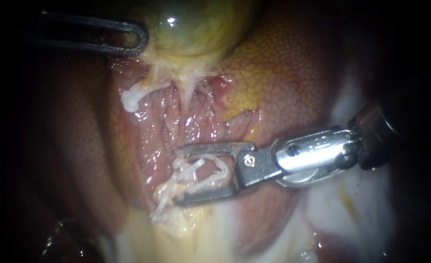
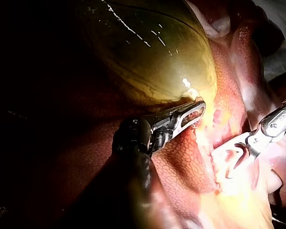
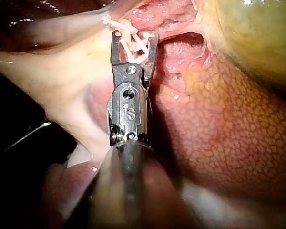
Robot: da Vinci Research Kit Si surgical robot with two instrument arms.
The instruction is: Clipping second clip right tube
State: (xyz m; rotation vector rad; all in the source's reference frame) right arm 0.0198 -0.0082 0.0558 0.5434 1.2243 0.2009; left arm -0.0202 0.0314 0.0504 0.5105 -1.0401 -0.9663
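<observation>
1. Below the gallbladder (image 1: pixel 200 24), clear of its green-yellow belly, sits the tube (image 1: pixel 198 168). It is a thin, pale strand of tissue that slants down and away from the gallbladder into pale yellow tissue.
2. The right instrument (image 1: pixel 178 175) reaches in below the gallbladder with its two flat metal jaws wide apart. One jaw is on the gallbladder side of the tube and one on the far side.
3. The tube lies in the gap between them, the open white clip's loop back toward the hinge. No squeeze on it shows.
4. The right wrist view agrees: white clips, one loaded and one already placed, show in the gap between the jaws.
5. The left instrument (image 1: pixel 140 39) is up at the gallbladder's edge, its dark tip against the wall. Whether it holds the wall cannot be told.
6. Edges: the jaw nearer the gallbladder lies along wet, pink, raw tissue, and the far jaw borders pale yellow tissue.
7. Room: an open stretch of pink tissue runs between that near jaw and the gallbladder's neck.
8. The mottled liver (image 1: pixel 293 73) rises beside the gallbladder, close above the right instrument's shaft. The two instruments are well apart.
</observation>
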